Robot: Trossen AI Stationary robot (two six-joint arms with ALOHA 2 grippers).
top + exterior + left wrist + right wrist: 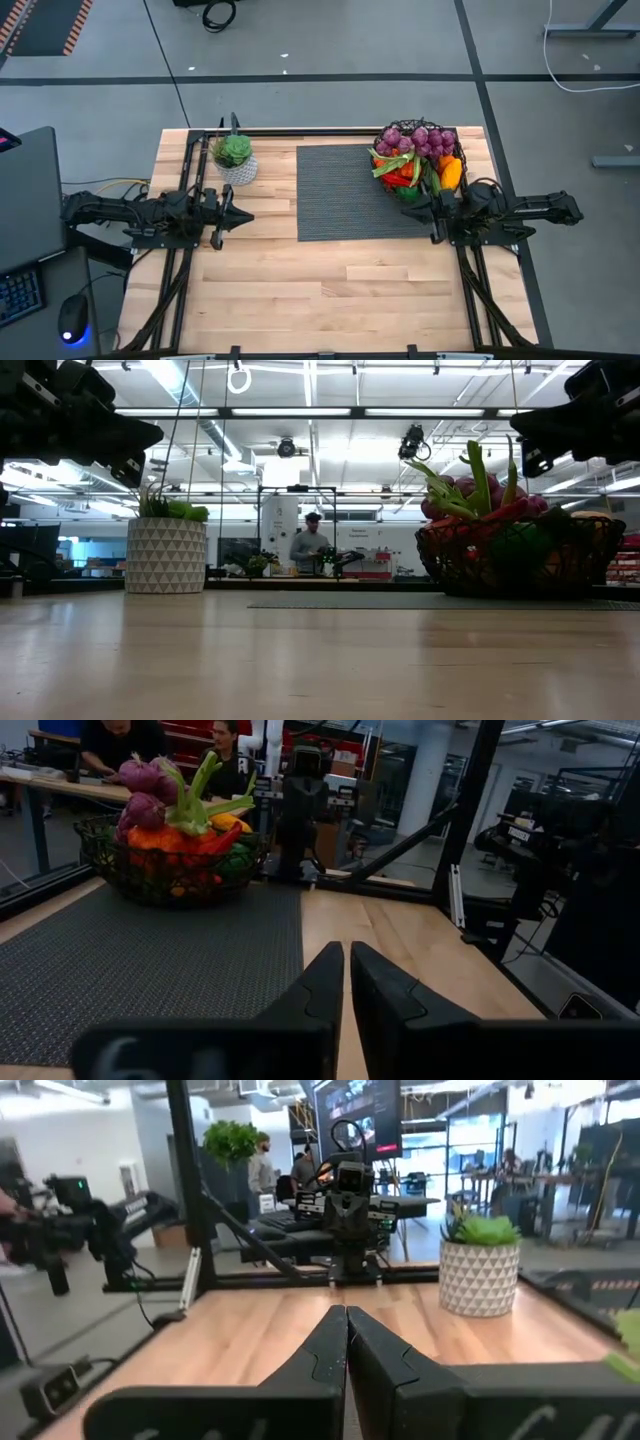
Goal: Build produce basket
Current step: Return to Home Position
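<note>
Returning both arms to home is the step in hand, and it looks nearly complete. The bench [350,290] carries a grey mat [345,190] across its far half. The left arm [150,212] is held raised at the bench's left side, and the right arm [500,212] mirrors it on the right.

Left jaws: closed, nothing between them, pointing inward across the bench toward the mat. Right jaws: closed and empty, pointing inward from the opposite side.

The basket [500,565] stands at the mat's far right corner, just beside the right jaws on their far side. The produce [415,150] is heaped above the basket's rim, with purple pieces on top and green leaves sticking up. The plant pot [235,160] stands at the far left, near the left jaws but apart from them.

Procedure, as judged:
1. Leave both jaws closed, as neither has anything to release.
2. Draw the right arm back along its own line, away from the basket, so no link brushes the rim or the leaves.
3. Move the left arm clear of the pot in the same way.
4. Settle both arms symmetrically.
</note>
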